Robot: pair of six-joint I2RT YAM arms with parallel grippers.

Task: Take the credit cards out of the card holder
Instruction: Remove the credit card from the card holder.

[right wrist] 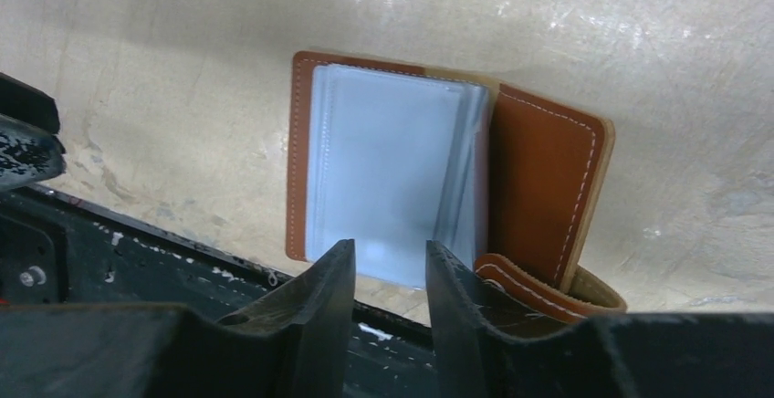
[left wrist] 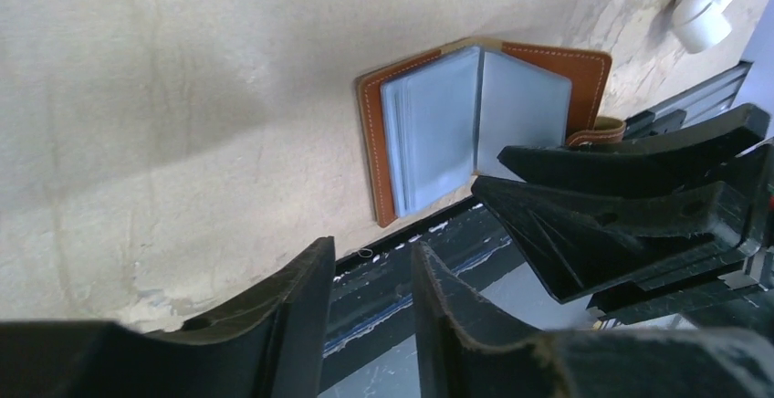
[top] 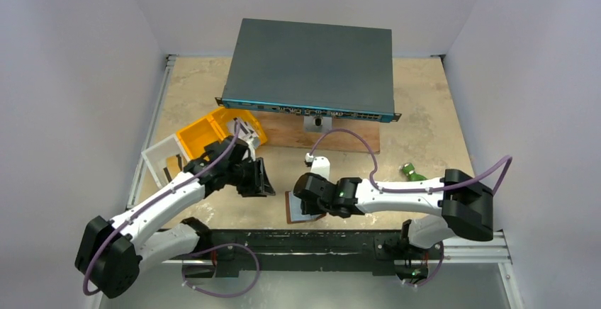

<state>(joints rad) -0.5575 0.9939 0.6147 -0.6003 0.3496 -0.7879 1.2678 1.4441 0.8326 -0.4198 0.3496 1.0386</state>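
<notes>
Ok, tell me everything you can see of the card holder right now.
The card holder is a brown leather wallet with pale stitching, lying open on the table near its front edge. Its pale grey-blue clear pockets lie mostly over one half; no card shows in them. A strap tab curls off the other half. The right fingers hover at the pockets' near edge; contact is unclear.

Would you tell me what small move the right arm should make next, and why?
Probably ease the right gripper down to pinch the pale pockets at their near edge: the card holder lies open, and the parted jaws hover at that edge, empty.
</notes>
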